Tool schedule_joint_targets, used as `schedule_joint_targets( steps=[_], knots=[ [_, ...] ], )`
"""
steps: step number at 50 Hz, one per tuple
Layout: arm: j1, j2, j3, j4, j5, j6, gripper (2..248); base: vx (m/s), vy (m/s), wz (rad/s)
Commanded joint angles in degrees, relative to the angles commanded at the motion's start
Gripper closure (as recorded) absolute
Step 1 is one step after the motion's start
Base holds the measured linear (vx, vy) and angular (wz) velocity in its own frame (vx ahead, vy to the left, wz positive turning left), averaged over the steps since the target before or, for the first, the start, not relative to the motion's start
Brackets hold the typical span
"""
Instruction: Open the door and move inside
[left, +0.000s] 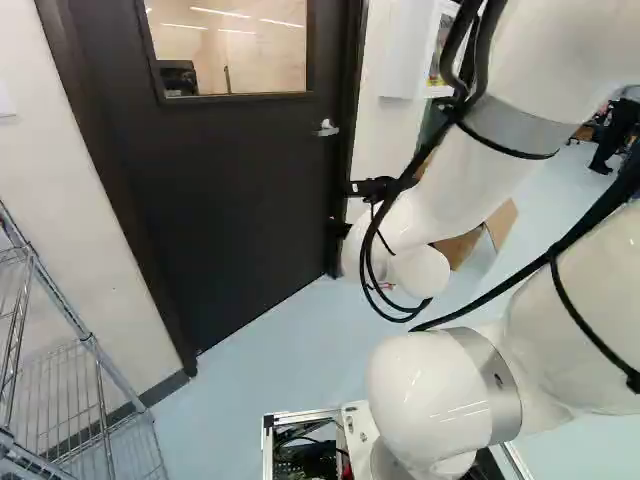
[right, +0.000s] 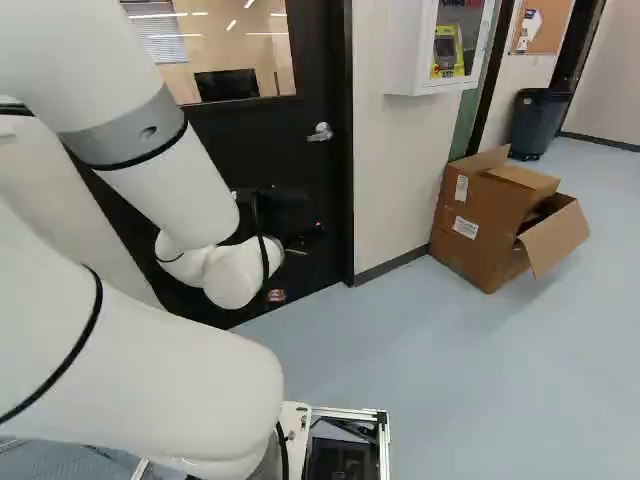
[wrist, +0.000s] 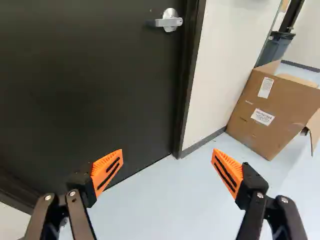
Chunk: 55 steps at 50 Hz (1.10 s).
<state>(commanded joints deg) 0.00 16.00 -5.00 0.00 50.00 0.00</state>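
One door (left: 230, 190), seemingly fully shut, bars the way between wire rack (left: 90, 344) and cardboard box (right: 480, 225), claw (right: 283, 215) spread.

The light is bright and rather even in all three views. In the window (left: 230, 50), thin white strips of light are seen. The white arm (left: 430, 390) carries small glare spots on its round parts. The dark door (left: 240, 190) gives back little light, while the metal handle (wrist: 169, 22) shines. Beside the cardboard box (right: 480, 220), the floor (right: 440, 370) has a soft shadow.
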Motion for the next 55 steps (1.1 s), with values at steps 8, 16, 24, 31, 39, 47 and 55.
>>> schedule_joint_targets(
  steps=[8, 16, 24, 31, 39, 47, 55],
  knots=[
    [0.0, 0.0, 0.0, 0.0, 0.0, 0.0, 3, 0.045, -0.039, 0.180],
    [0.0, 0.0, 0.0, 0.0, 0.0, 0.0, 3, 0.050, -0.043, 0.185],
    [0.0, 0.0, 0.0, 0.0, 0.0, 0.0, 3, 0.055, -0.041, 0.177],
    [0.0, 0.0, 0.0, 0.0, 0.0, 0.0, 3, 0.068, -0.046, 0.201],
    [0.0, 0.0, 0.0, 0.0, 0.0, 0.0, 3, 0.070, -0.046, 0.198],
    [0.0, 0.0, 0.0, 0.0, 0.0, 0.0, 3, 0.071, -0.045, 0.184],
    [0.0, 0.0, 0.0, 0.0, 0.0, 0.0, 3, 0.070, -0.047, 0.091]
  ],
)
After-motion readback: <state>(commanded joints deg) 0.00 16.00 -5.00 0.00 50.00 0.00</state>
